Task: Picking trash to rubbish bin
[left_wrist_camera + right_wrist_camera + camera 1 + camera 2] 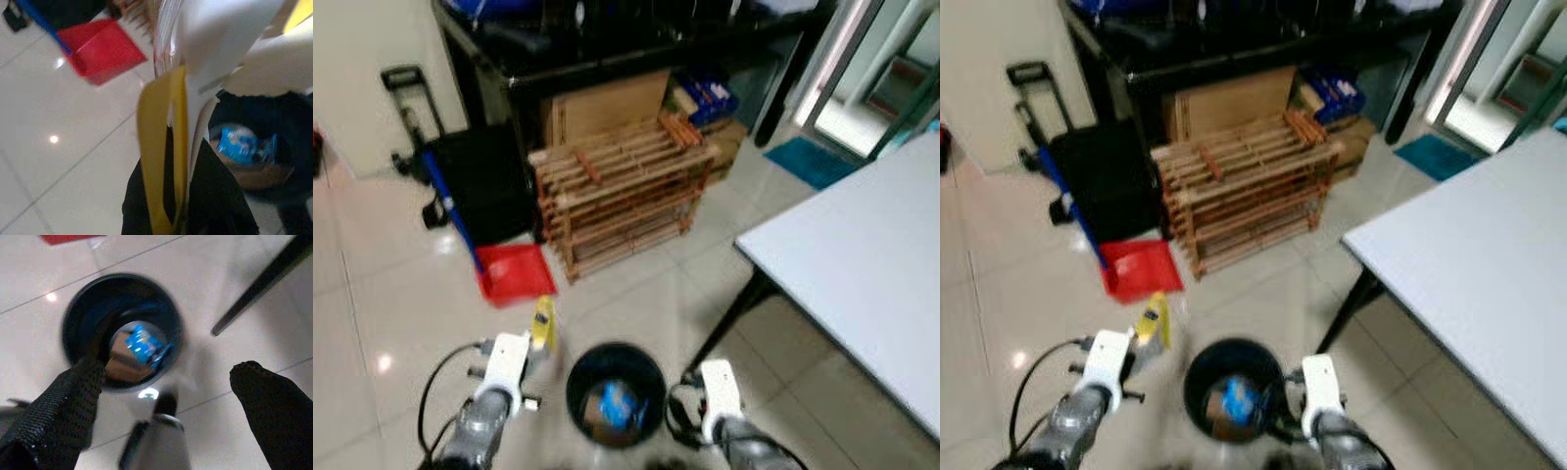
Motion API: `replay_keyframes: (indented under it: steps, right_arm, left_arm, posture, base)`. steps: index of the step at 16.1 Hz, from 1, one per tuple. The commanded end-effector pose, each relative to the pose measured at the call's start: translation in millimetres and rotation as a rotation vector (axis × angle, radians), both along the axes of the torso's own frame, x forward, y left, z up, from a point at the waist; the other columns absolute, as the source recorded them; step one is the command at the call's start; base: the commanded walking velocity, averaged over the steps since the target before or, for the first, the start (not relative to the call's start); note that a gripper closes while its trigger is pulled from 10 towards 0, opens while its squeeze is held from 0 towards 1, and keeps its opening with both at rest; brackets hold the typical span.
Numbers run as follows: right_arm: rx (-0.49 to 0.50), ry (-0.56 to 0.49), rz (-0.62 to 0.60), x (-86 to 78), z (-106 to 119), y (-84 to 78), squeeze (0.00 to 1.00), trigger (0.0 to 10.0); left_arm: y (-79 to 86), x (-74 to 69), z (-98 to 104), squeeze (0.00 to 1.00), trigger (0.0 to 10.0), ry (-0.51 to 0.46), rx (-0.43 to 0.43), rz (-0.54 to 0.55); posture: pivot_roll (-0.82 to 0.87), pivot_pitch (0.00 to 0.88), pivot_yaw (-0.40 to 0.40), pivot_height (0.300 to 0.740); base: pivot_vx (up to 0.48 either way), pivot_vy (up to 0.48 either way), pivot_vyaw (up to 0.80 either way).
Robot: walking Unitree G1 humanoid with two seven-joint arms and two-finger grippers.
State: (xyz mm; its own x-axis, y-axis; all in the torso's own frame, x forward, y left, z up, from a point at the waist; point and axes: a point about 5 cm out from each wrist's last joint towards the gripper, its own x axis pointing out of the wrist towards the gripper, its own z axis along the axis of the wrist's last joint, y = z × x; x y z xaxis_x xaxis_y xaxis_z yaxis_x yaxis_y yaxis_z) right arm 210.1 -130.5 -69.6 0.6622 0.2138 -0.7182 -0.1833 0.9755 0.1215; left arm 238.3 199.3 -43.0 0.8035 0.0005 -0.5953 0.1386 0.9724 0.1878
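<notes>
1. Pale glossy floor tiles (382,294) form the ground; a grey table (862,255) stands on the robot's right, with one dark leg running down to the floor close to the bin.

2. Background stock: wooden slatted rack (622,191) against a dark bench, flat cardboard (607,108) leaning behind it, and a red dustpan (514,272) with a blue handle lying on the floor to the left of the rack. Likely stored items, not part of the job.

3. Rubbish bin (615,392): round, black, standing upright on the floor between the two arms. It already holds a blue wrapper (145,346) on top of a brown item.

4. Left gripper (540,343): raised just beside the bin's left rim, jaws clamped on the trash. Held this high and this close, it appears staged for a drop.

5. Trash (166,161): a yellow and white packet, pinched between the left gripper's black fingers, hanging beside the bin opening rather than squarely over it. A short move toward the centre seems needed before release, or it may land on the floor.

6. Right gripper (166,396): at the bin's right side, pointing down at the opening, jaws apart and holding nothing. Its fingers (58,401) frame the bin, presumably kept clear of the drop.
</notes>
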Motion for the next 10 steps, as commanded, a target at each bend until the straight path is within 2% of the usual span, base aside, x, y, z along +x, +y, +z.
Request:
replay_keyframes:
  steps: [1,6,10]
  right_arm:
    - [-0.016,0.009,-0.023,-3.3,-2.0,-9.4,0.0,10.0]
    - [-0.019,0.013,-0.021,-3.9,-2.4,-9.6,0.0,10.0]
    - [-0.048,0.025,0.008,-6.3,-4.0,-13.2,0.0,10.0]
  left_arm:
    - [-11.1,-1.1,-2.0,0.0,10.0,-0.002,-0.002,-0.037]
    - [-14.5,-0.9,-2.3,0.0,10.0,0.003,-0.019,-0.059]
    - [-23.5,-8.0,-10.0,0.0,10.0,0.072,-0.036,-0.104]
  posture:
    - [-0.02,0.114,-0.062,0.74]
    - [-0.02,0.116,-0.063,0.74]
    - [-0.03,0.121,-0.067,0.74]
  base:
    - [0.0,0.0,0.0]
    - [0.0,0.0,0.0]
    - [0.0,0.0,0.0]
